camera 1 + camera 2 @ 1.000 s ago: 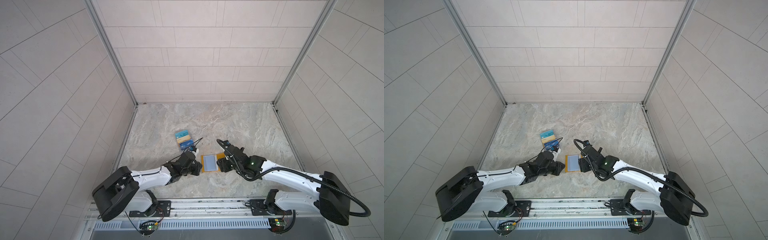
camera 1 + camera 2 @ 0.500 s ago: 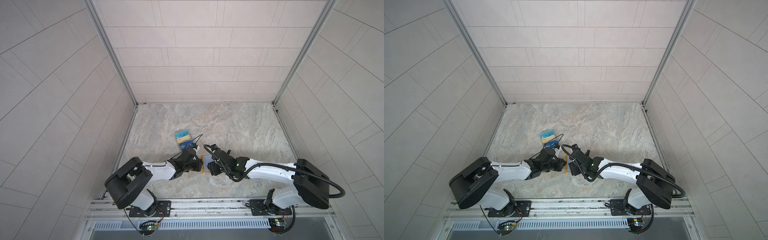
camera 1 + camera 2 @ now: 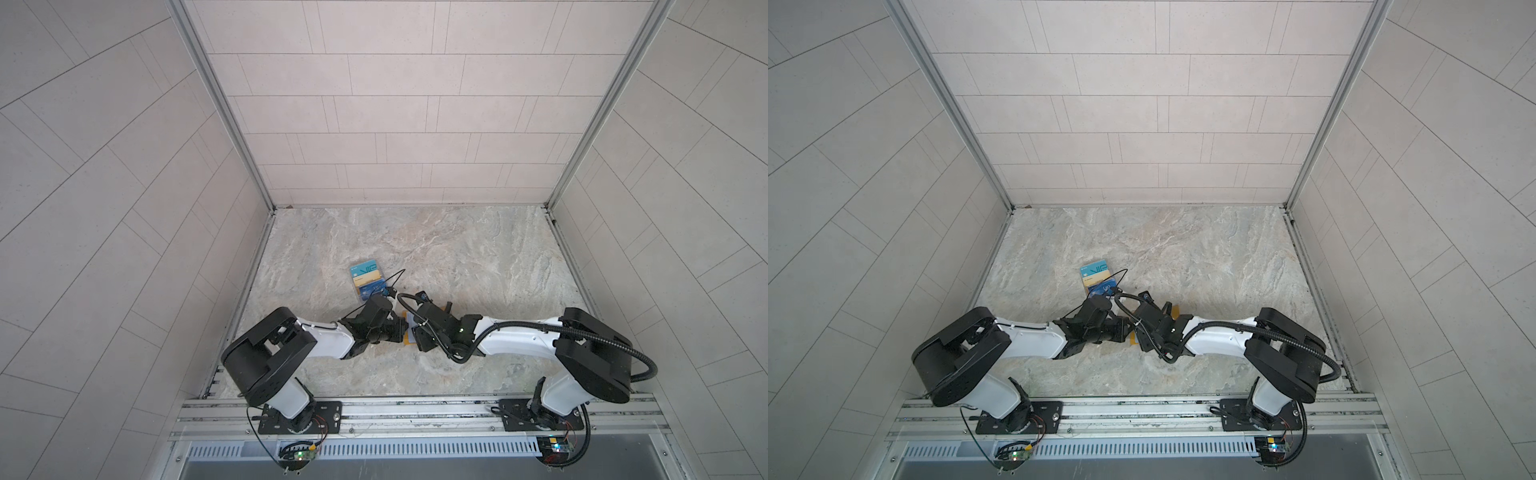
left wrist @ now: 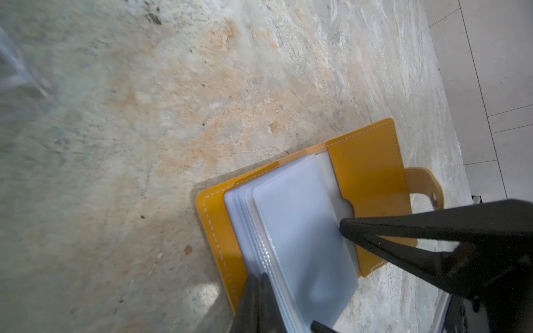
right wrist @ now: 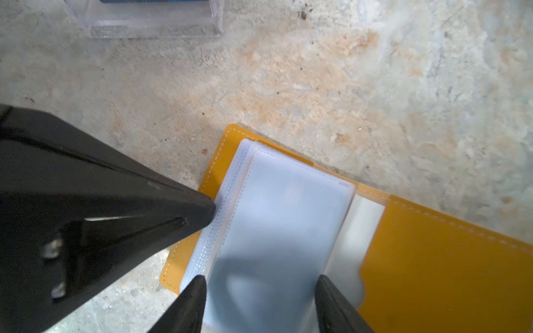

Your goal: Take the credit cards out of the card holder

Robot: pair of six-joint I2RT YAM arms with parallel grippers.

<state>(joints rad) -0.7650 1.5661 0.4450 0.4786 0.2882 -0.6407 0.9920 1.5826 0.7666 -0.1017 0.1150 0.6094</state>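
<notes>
On the marble counter (image 3: 457, 257) a clear stand (image 3: 365, 279) with teal, gold and blue cards (image 3: 1099, 276) sits behind the holder and a little to its left, near it but not touching. The left arm lies low along the counter, and its pincer (image 4: 257, 284) meets the holder's left side. Its jaws are pressed together, the tip against the edge of the stacked sleeves (image 5: 230, 201). Whether a sleeve is pinched between them cannot be told. The holder (image 4: 369, 178) lies open and flat on the counter between the two pincers, mustard cover down. Its stitched border shows round the sleeves, and its tab (image 4: 427, 184) sticks out on the side away from the left pincer. In both top views only slivers of its yellow show between the arms. The top sleeve looks pale and cloudy. The right pincer (image 5: 261, 284) reaches over the holder from its right with jaws apart. One finger (image 5: 196, 299) stands at the stack's left edge. The other is beside the notch of the cover pocket, with the top sleeve spanning the gap between them.
</notes>
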